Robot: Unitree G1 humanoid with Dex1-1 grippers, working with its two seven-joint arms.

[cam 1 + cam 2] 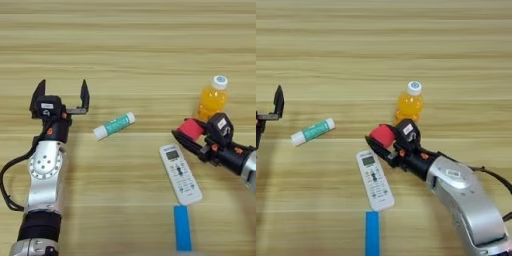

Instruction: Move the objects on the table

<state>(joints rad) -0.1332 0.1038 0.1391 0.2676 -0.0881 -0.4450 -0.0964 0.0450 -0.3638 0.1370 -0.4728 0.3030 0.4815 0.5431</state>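
Left eye view: left gripper (60, 96) sits at the left side of the wooden table (128, 45), both black fingers spread wide with nothing between them. White-and-teal tube (114, 125) lies on its side just right of that gripper, apart from it, white cap toward the lower left. Right gripper (387, 141) reaches in from the lower right, closed on the small red cube (381, 135); the cube is lifted off the table. Orange-drink bottle (410, 104) stands upright just behind the cube, white cap on. White remote control (374, 179) lies just below the right gripper, display end toward the cube. Blue strip (372, 232) lies below the remote, at the bottom edge.
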